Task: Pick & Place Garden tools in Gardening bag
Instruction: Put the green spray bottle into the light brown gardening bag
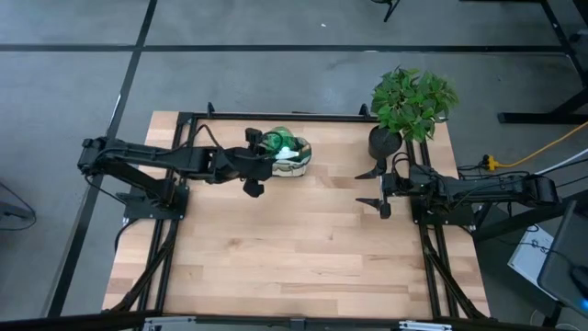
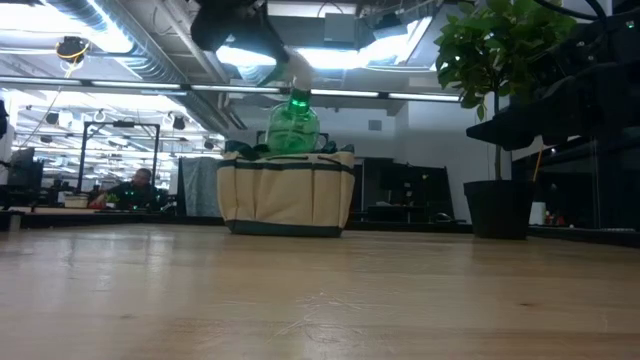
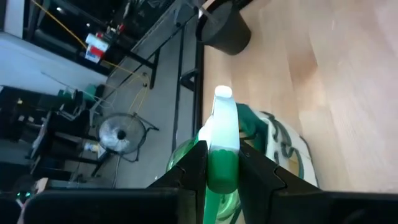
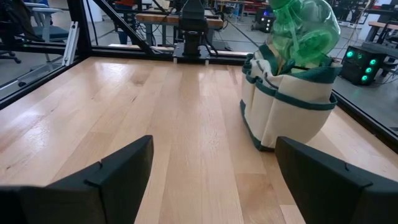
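Your left tool (image 3: 222,171) is clamped on the green spray bottle (image 3: 221,143) sitting in the gardening bag (image 1: 292,158); right tool (image 4: 211,177) hangs wide open, empty, above the surface (image 1: 303,248).

robotics lab or workshop hall. exposed ceiling ducts (image 2: 150,40) and long strip lights (image 2: 330,93) overhead, grey concrete floor (image 1: 276,74). wooden worktable (image 1: 294,248) set in black metal frame (image 1: 276,116). more benches and equipment racks (image 4: 186,25) behind, standing fan (image 3: 121,134), seated person (image 2: 140,188) at far desk.
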